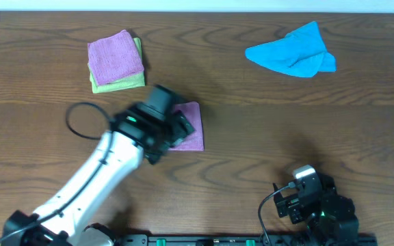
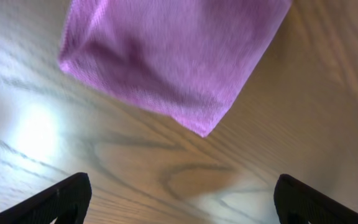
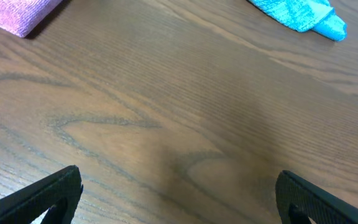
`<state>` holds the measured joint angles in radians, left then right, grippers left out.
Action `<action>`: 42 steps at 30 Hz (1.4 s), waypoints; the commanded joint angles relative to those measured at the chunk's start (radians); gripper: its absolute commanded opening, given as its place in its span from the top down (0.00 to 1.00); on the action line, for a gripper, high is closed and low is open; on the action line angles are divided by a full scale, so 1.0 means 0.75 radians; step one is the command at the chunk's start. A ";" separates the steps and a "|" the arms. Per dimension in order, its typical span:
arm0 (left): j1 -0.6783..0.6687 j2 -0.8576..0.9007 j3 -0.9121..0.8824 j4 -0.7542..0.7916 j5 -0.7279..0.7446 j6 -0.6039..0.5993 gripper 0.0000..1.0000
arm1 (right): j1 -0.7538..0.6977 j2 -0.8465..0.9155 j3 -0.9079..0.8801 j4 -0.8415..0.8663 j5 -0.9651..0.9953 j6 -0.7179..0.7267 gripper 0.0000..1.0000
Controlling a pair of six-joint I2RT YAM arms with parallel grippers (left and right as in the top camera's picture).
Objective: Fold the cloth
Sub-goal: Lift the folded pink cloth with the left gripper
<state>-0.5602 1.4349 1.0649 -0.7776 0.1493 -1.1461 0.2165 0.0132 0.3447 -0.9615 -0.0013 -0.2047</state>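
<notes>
Though the right gripper (image 3: 179, 177) sits nearest me at the near right edge of the table (image 1: 252, 137), fingers spread wide around nothing, it is well apart from the work. The left arm is plainly the nearer one. It reaches in from the near left to mid-table, and the left gripper (image 2: 182, 186) hangs there released, jaws wide and empty over bare wood. The mauve cloth (image 1: 191, 130) lies flat just beyond and to the right of those fingertips, looking already doubled into a small thick packet with one corner pointing back at the gripper. The arm hides its left part from above, so I cannot tell its long axis. Any further fold would mean reaching forward and rightward. Farther off, a pink cloth (image 1: 115, 58) rests on a green cloth (image 1: 118, 83) at far left, and a blue cloth (image 1: 293, 53) lies crumpled at far right.
</notes>
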 commanded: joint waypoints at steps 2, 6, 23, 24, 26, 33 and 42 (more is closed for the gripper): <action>-0.203 0.030 -0.121 0.064 -0.380 -0.730 0.05 | -0.003 0.002 -0.007 -0.002 -0.005 -0.017 0.01; -0.291 0.032 -0.457 0.630 -0.477 -0.992 0.05 | -0.003 0.002 -0.007 -0.002 -0.005 -0.017 0.01; -0.334 0.093 -0.831 1.211 -0.905 -1.251 0.05 | -0.003 0.002 -0.007 -0.002 -0.005 -0.017 0.01; -0.333 0.117 -0.831 1.228 -0.907 -1.250 0.05 | -0.003 0.002 -0.007 -0.002 -0.005 -0.017 0.01; -0.323 0.180 -0.831 1.294 -0.902 -1.250 0.05 | -0.003 0.002 -0.007 -0.002 -0.005 -0.017 0.01; -0.290 0.276 -0.829 1.477 -0.917 -1.250 0.10 | -0.003 0.002 -0.007 -0.002 -0.005 -0.017 0.01; -0.272 0.276 -0.829 1.543 -0.925 -1.250 0.94 | -0.003 0.002 -0.007 -0.002 -0.005 -0.017 0.01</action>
<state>-0.7685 1.6329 0.4500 0.3622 -0.5491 -2.0235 0.2165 0.0151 0.3428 -0.9619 -0.0017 -0.2050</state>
